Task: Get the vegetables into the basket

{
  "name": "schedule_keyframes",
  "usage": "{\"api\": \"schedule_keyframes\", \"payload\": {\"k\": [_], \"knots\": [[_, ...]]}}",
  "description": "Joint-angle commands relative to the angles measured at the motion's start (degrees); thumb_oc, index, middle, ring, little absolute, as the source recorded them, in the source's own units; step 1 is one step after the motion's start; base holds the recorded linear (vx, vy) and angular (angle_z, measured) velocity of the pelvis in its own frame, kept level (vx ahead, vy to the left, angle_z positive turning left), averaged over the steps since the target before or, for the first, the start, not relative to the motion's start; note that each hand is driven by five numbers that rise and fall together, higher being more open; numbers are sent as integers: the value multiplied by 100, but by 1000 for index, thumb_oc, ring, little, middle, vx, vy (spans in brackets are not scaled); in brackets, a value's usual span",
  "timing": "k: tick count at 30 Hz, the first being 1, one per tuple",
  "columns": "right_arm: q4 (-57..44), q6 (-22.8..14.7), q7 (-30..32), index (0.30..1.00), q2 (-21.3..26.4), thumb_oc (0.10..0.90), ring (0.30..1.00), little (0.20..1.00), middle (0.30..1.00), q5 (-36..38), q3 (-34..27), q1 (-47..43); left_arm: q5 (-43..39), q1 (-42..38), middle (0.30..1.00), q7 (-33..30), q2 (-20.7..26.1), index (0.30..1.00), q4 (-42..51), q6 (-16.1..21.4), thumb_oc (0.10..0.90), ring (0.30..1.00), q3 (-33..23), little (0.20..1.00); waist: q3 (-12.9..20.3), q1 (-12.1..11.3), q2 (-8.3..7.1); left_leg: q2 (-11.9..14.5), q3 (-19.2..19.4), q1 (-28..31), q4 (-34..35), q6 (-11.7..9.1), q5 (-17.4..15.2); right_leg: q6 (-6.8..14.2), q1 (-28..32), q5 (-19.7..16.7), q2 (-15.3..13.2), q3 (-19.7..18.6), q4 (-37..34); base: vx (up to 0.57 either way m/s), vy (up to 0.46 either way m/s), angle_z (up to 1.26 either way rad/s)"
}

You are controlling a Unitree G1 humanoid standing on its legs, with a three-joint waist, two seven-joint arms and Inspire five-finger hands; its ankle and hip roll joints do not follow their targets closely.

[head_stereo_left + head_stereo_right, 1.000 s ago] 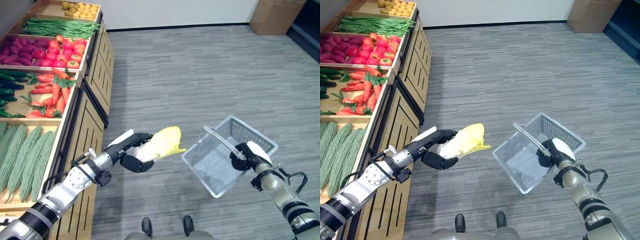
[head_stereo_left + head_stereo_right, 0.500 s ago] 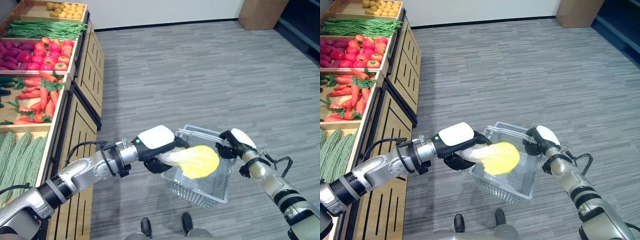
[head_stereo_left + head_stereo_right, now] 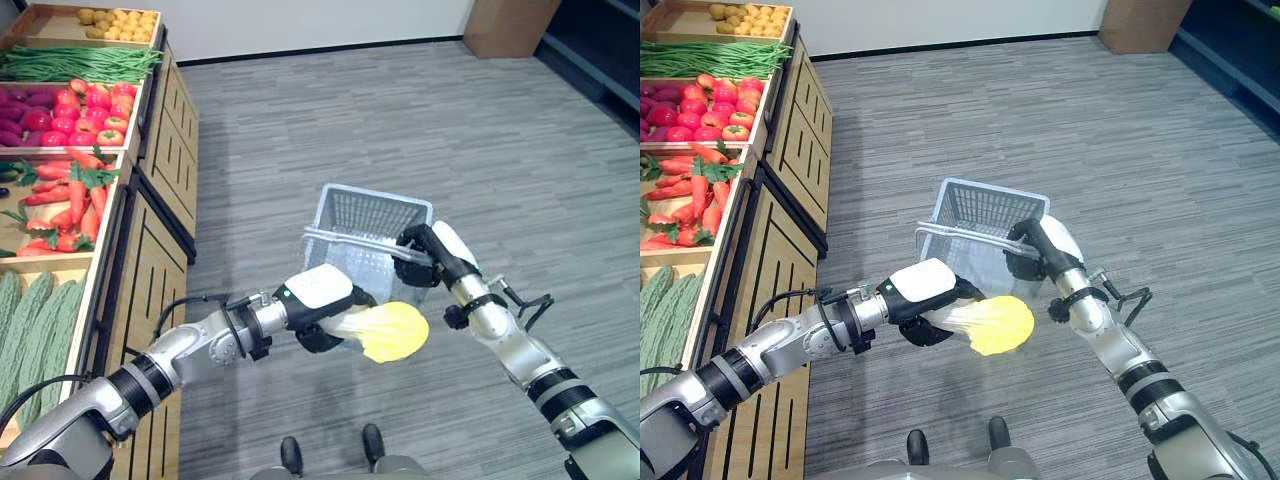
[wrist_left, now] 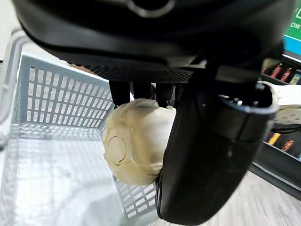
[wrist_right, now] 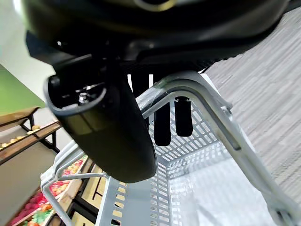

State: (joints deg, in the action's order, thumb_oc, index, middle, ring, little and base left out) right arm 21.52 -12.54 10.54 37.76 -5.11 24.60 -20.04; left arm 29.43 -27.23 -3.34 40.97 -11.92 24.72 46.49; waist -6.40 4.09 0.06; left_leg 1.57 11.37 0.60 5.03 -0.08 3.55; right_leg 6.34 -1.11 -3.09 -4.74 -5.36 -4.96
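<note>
**Cabbage almost in the basket**

The left hand (image 3: 318,292) has its fingers curled tight round a pale yellow leafy cabbage (image 3: 390,331). The cabbage hangs at the near edge of the grey plastic mesh basket (image 3: 372,215), not inside yet. The right hand (image 3: 432,253) grips the basket's grey handles (image 5: 211,110). Dropping it in is left. More vegetables wait on the wooden shelves (image 3: 160,215), far left.

The right hand (image 5: 108,117) curls its fingers (image 5: 182,115) round the grey handle (image 5: 211,117) of the mesh basket (image 5: 188,183), above grey floor (image 5: 273,75).
</note>
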Motion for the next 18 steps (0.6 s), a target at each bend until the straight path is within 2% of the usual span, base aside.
{"api": "schedule_keyframes", "payload": {"k": [1,13,14,15,16,18], "knots": [[-744,-866,416,300,-135,400,300,300,300,609,-685,-633,49,-309,300,-586,-171,300,-128,59,400,300,-161,300,622,-25,-248,382,4,90,-3,-476,-251,575,-100,-258,-477,318,-4,0,0,0],[-1619,-997,252,300,-366,400,300,300,300,792,-768,-266,868,-175,300,-1091,-766,300,-1188,-477,400,300,-459,300,645,27,-277,427,36,102,-3,-497,-250,542,-87,-235,-449,314,-4,0,0,0],[-1763,-998,215,300,-403,400,300,300,300,831,-753,-198,1039,-126,547,-1166,-842,547,-1371,-605,576,547,-517,547,643,34,-280,439,50,105,-3,-501,-253,538,-98,-235,-443,302,-4,0,0,0],[-1764,-997,215,300,-402,400,300,300,300,831,-754,-196,1040,-126,953,-1169,-844,953,-1374,-605,867,953,-516,953,644,33,-279,439,50,105,-3,-501,-253,537,-98,-235,-443,302,-4,0,0,0],[-1883,-976,174,300,-390,400,300,300,300,811,-761,-124,1229,-61,1000,-1172,-857,1000,-1459,-794,900,1000,-617,1000,634,24,-286,443,59,102,-3,-505,-252,531,-98,-231,-434,306,-4,0,0,0],[-1947,-939,139,300,-331,400,300,300,300,773,-793,-57,1385,6,1000,-1118,-869,1000,-1491,-861,900,1000,-646,1000,636,18,-294,452,55,98,-3,-508,-258,523,-97,-220,-428,308,-4,0,0,0]]}}
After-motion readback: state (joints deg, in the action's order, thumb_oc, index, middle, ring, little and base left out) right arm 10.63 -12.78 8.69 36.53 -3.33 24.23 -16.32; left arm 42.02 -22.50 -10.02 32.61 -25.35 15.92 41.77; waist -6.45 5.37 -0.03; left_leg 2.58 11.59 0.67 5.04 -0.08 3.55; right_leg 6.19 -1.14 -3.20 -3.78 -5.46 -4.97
